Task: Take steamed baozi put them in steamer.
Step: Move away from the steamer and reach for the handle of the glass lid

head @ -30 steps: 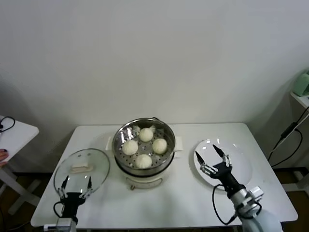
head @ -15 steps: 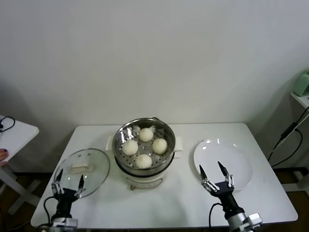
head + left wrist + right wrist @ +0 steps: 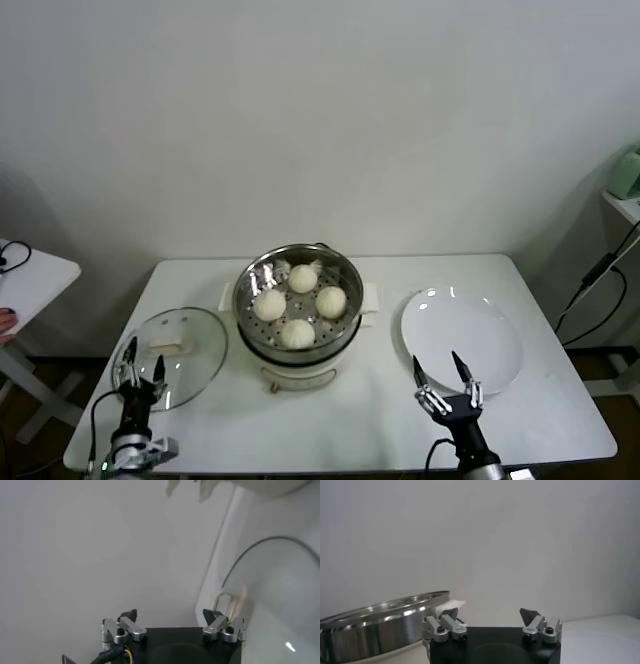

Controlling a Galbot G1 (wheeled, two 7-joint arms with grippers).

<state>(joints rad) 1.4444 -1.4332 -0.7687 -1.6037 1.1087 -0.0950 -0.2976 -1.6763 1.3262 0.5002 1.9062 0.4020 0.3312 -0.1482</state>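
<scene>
Several off-white baozi (image 3: 298,332) sit on the perforated tray inside the shiny steel steamer (image 3: 250,280), which stands on its cream base at the table's middle. My left gripper (image 3: 140,357) is open and empty at the front left, over the near edge of the glass lid (image 3: 190,340). My right gripper (image 3: 441,368) is open and empty at the front right, by the near edge of the white plate (image 3: 480,325). The right wrist view shows the steamer's rim (image 3: 380,615) off to one side. The left wrist view shows the lid (image 3: 280,585).
The white plate holds nothing. A small white side table (image 3: 25,275) stands off to the left. A cable (image 3: 600,285) hangs past the table's right edge. The white table (image 3: 340,420) has bare room along its front.
My right arm has drawn back toward me and lower in the head view. The right gripper has left the plate; the left has shifted slightly left over the lid's edge. Both stay open.
</scene>
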